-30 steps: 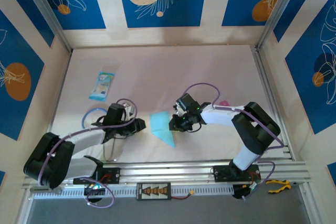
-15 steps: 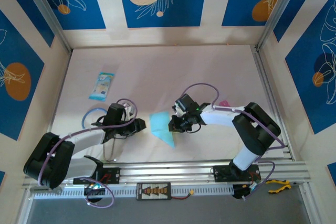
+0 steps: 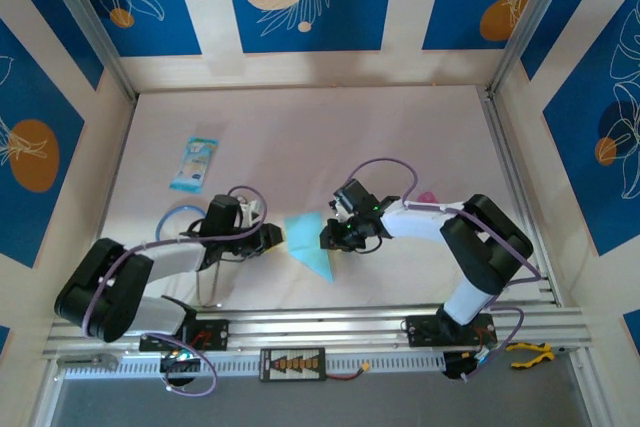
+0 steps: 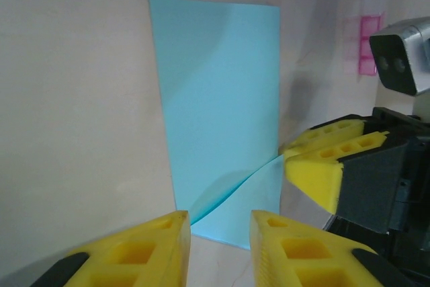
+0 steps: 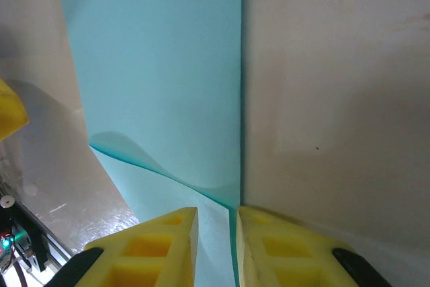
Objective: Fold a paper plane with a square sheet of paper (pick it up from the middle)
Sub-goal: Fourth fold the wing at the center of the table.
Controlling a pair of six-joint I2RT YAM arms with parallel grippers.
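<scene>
The light-blue sheet of paper (image 3: 308, 243) lies folded over into a narrow rectangle (image 4: 218, 99) on the table between the two arms. Its upper layer curls up at one corner (image 5: 161, 78). My right gripper (image 3: 328, 239) sits at the sheet's right side, its jaws nearly together on the raised layer's edge (image 5: 216, 223); its yellow tips (image 4: 285, 156) meet that lifted corner. My left gripper (image 3: 275, 237) is open at the sheet's left edge, and the fingers (image 4: 218, 233) stand apart with the paper's edge between them.
A blue-and-white printed packet (image 3: 194, 164) lies at the back left. A small pink item (image 3: 427, 197) sits behind the right arm and also appears beyond the paper (image 4: 370, 45). An aluminium rail (image 3: 330, 327) runs along the near edge.
My left gripper has slid right, closing the gap to the sheet's left edge. The right gripper and the paper have barely shifted.
</scene>
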